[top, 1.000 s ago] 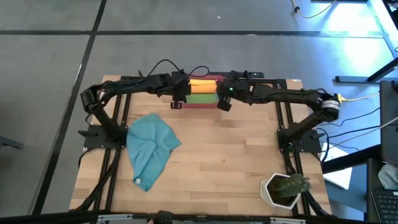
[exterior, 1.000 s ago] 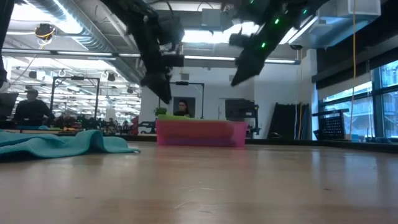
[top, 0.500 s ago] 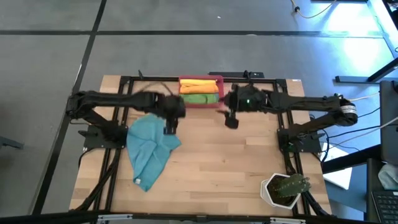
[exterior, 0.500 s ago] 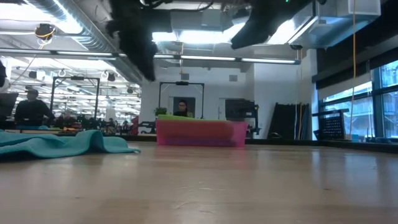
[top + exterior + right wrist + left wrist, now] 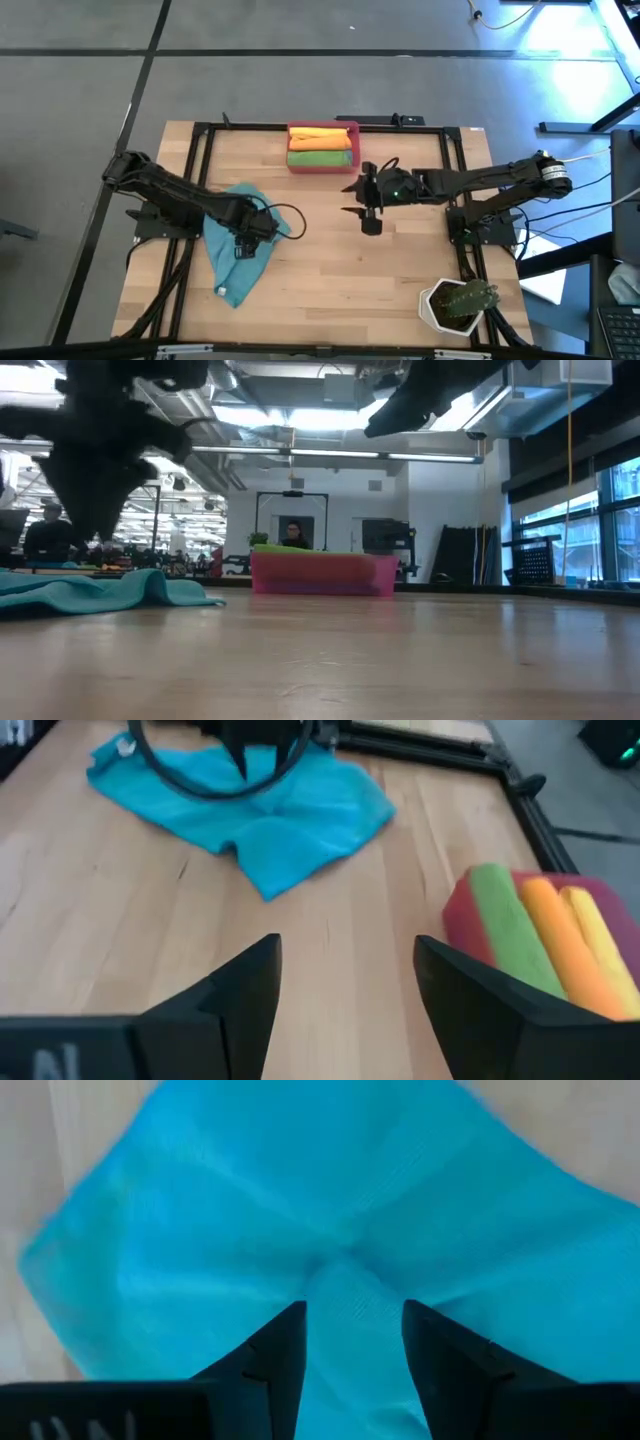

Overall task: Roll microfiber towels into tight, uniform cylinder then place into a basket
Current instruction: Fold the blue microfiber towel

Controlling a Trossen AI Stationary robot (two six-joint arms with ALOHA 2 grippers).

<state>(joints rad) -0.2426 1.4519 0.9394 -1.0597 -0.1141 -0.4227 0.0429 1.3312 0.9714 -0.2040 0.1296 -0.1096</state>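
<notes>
A teal microfiber towel (image 5: 235,268) lies crumpled and flat on the table's left half; it also shows in the low view (image 5: 110,592). My left gripper (image 5: 352,1315) hangs open above the towel's middle, pointing down, a raised fold showing between its fingers; I see no touch. The red-pink basket (image 5: 322,165) stands at the far edge and holds a green roll (image 5: 505,915), an orange roll (image 5: 558,935) and a yellow roll (image 5: 600,935). My right gripper (image 5: 368,215) hovers open over bare wood, on the near side of the basket.
A white pot with a cactus (image 5: 455,305) stands at the near right corner. Black frame rails (image 5: 330,124) run along the table's far and side edges. Bare wood (image 5: 370,280) spreads between the towel and the pot. A person sits in the room behind the basket.
Both grippers have left the basket. My left gripper has swung toward the table's near left, turned to point down and sunk a little, ending above the teal towel. My right gripper has drawn back toward the near edge. The towel and the rolls have stayed put.
</notes>
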